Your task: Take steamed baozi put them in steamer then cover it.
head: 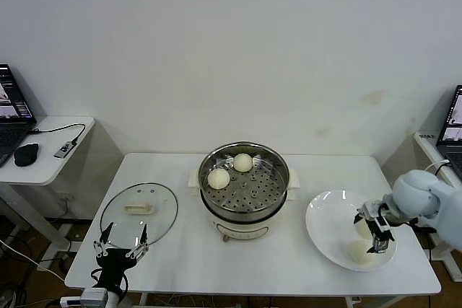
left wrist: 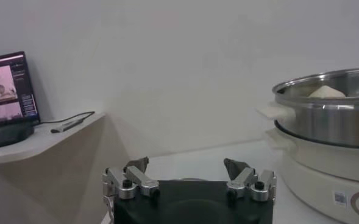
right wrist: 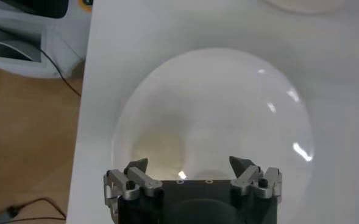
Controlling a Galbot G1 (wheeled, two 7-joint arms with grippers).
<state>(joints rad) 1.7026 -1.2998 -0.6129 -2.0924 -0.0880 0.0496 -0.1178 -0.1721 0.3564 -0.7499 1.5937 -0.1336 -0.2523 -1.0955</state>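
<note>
The steamer (head: 244, 187) stands mid-table with two baozi (head: 219, 177) (head: 243, 162) on its perforated tray. Two more baozi lie on a white plate (head: 325, 214) at the right: one (head: 359, 252) near the front, the other (head: 363, 227) partly hidden under my right gripper (head: 369, 232), which hangs open just over it. In the right wrist view that gripper (right wrist: 190, 165) is open above the plate (right wrist: 228, 97). The glass cover (head: 138, 210) lies flat at the left. My left gripper (head: 121, 239) stands open at its near edge, and the left wrist view shows it (left wrist: 186, 165) with nothing between its fingers, with the steamer (left wrist: 331, 115) off to one side.
A side desk (head: 50, 156) at the left holds a laptop (head: 11, 117), a mouse (head: 26, 154) and a cable. Another laptop (head: 451, 131) sits at the far right. The table's front edge runs just below both grippers.
</note>
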